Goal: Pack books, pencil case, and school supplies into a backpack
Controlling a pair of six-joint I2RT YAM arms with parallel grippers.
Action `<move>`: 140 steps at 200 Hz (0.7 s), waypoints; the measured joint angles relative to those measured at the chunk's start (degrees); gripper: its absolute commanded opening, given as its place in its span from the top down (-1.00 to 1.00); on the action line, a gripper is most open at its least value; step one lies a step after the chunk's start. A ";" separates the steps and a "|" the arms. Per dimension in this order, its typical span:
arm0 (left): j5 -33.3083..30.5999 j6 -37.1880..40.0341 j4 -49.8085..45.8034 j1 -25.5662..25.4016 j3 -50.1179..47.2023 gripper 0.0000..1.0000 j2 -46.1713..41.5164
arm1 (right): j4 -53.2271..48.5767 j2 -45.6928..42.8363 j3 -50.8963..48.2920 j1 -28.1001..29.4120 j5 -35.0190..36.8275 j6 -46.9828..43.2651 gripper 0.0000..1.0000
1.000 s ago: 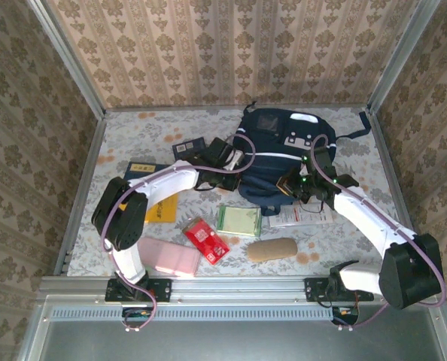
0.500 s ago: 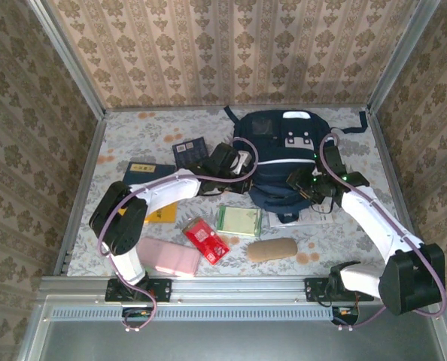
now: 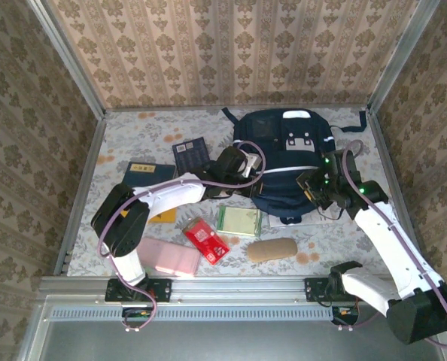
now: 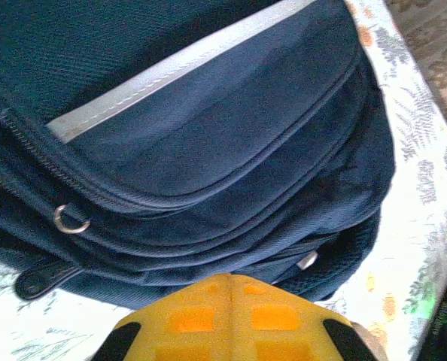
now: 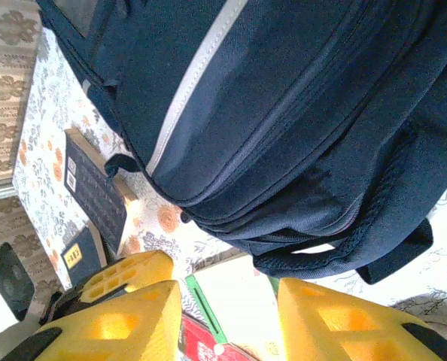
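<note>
Our left gripper [image 4: 231, 284] has its fingers pressed together, the backpack [image 4: 208, 135] just beyond their tips; our right gripper [image 5: 228, 301] stands fingers apart, backpack just ahead

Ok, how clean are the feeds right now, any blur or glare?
Top external: evenly lit, the large navy-blue fabric backpack reads clearly. Left wrist: backpack fabric sharp, yellow-fingered left gripper soft at the bottom edge, floral table washed out at right. Right wrist: yellow-fingered right gripper blurred up close, table bleached at lower right.
</note>
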 measured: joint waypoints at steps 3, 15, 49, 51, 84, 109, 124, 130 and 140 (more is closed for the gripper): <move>-0.44 0.61 -0.61 0.07 0.11 0.65 0.00 | 0.28 0.48 0.00 0.50 -0.02 -0.09 0.20; -2.32 1.51 -2.97 0.35 0.50 0.52 -0.02 | 1.36 2.54 0.13 2.99 0.55 -1.22 0.12; -5.84 1.40 -4.85 4.24 -2.08 0.44 -2.80 | 5.05 14.69 4.76 12.76 5.22 -19.08 0.00; -5.92 1.22 -4.72 4.68 -2.56 0.44 -3.23 | 5.11 15.21 5.03 13.22 5.57 -20.15 -0.01; -7.52 -2.14 -3.63 11.08 -9.73 0.41 -9.42 | 7.54 23.93 8.76 20.31 14.64 -39.71 0.01; -7.72 -4.48 -2.29 13.49 -13.66 0.40 -12.41 | 8.85 28.04 8.81 23.32 18.27 -51.91 -0.03; -7.72 -5.44 -1.57 14.23 -15.02 0.40 -13.62 | 8.94 30.53 9.07 24.65 20.02 -58.14 -0.06; -7.69 -5.68 -1.31 14.45 -15.28 0.39 -13.90 | 8.85 31.56 9.42 24.96 20.76 -60.15 -0.06; -7.67 -6.16 -0.66 14.64 -15.47 0.39 -14.14 | 8.66 33.53 10.25 25.40 21.92 -63.12 -0.07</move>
